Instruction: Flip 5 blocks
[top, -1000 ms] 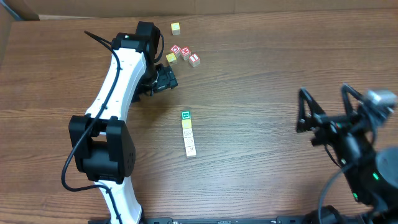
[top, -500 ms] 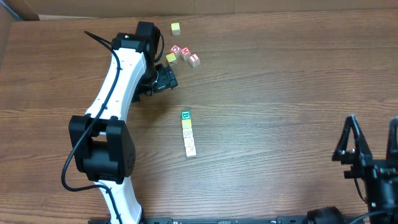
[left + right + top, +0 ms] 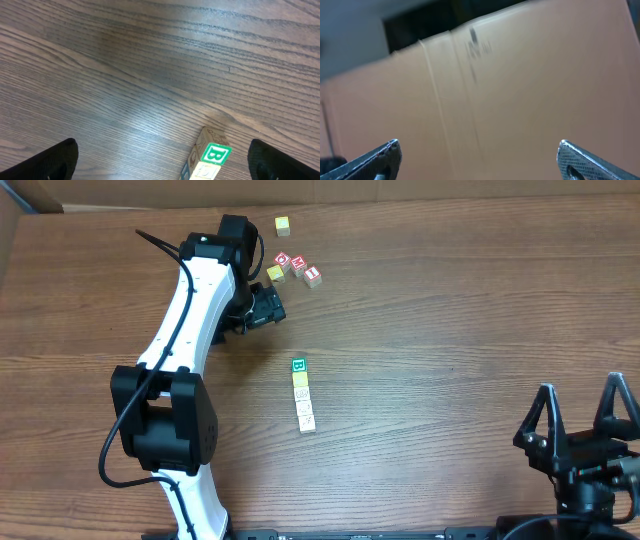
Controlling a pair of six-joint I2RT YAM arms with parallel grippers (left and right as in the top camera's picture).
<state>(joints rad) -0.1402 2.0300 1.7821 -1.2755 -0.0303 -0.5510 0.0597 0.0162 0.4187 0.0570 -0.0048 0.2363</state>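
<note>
Though overhead shows the blocks [image 3: 302,393] aligned, left wrist only one end, left gripper [image 3: 161,150] and right gripper [image 3: 578,395] released.

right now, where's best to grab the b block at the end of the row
Take the B block by its two bare side faces, coming straight down from above, fingers across the row. The yellow cube sits against its near face, so that side is blocked.

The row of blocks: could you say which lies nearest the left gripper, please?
The green "B" block, at the row's end facing the left gripper; the rest lie behind it.
</note>
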